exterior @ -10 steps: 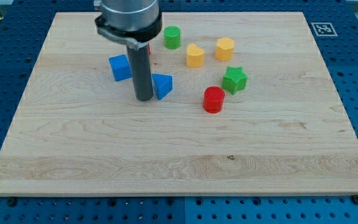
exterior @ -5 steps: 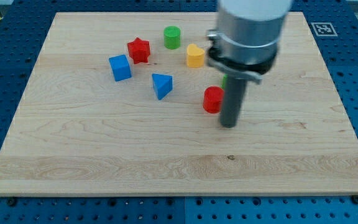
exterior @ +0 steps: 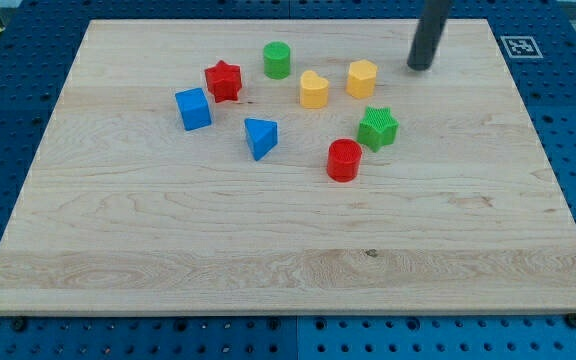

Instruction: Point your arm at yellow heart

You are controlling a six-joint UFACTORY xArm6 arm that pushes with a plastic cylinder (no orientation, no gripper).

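A: Where is the yellow plastic heart block (exterior: 313, 89)?

B: In the upper middle of the pale wooden desk (exterior: 118, 230), with a yellow plastic hexagon block (exterior: 361, 78) just beside it at 3 o'clock and a green plastic cylinder block (exterior: 277, 60) near it at 11 o'clock.

A: And the tool?

B: It's a plain dark rod with nothing to open or close. My tip (exterior: 420, 66) rests well apart from the heart, at about 2 o'clock, beyond the hexagon.

A: So which step?

B: The approach, I judge. Next calls for sliding toward 8 o'clock, skirting the hexagon, and stopping just beside the heart.
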